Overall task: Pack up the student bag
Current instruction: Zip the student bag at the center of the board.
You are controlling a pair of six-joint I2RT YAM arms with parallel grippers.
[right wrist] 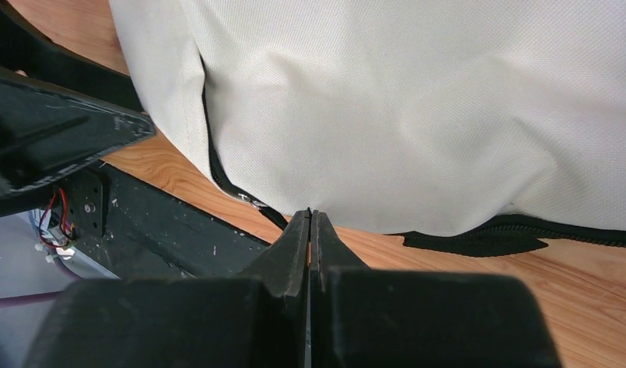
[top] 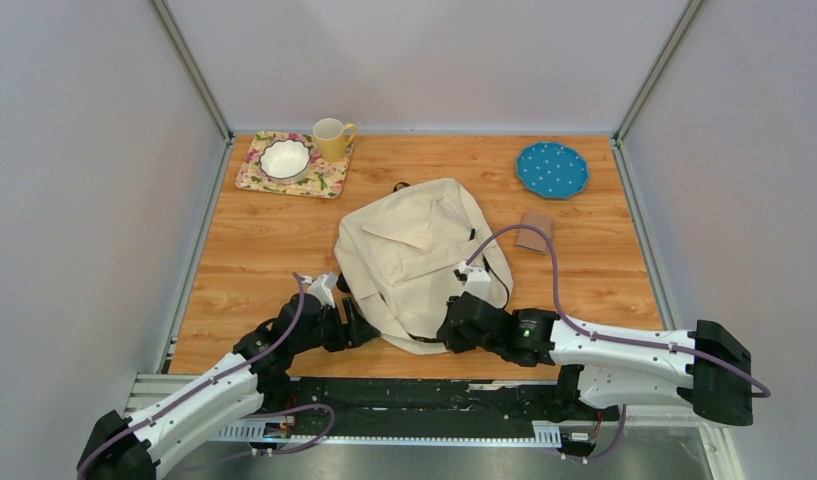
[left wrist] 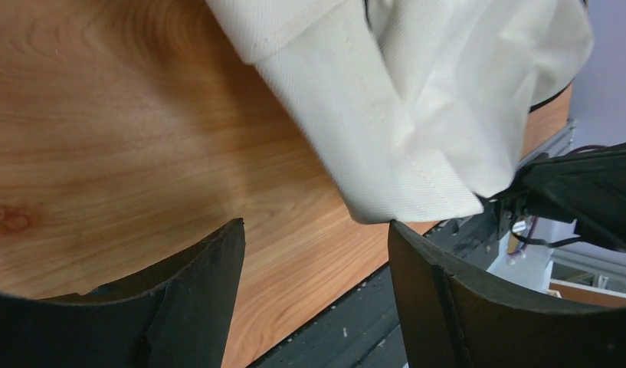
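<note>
One student bag, cream, lies flat at the middle of the table, its near edge between both arms. It is judged light, limp and prone to sag if lifted by loose cloth, so the seamed edges or the top loop are the firmer holds. Left gripper stands open and empty, a folded fabric corner just above its jaws; right gripper is closed tight at the bag's zipper edge, nothing visibly pinched.

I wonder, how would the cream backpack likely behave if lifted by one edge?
The student bag looks floppy: its fabric folds and creases, so it would probably sag. Slumped low, it seems near-empty, likely light.
</note>
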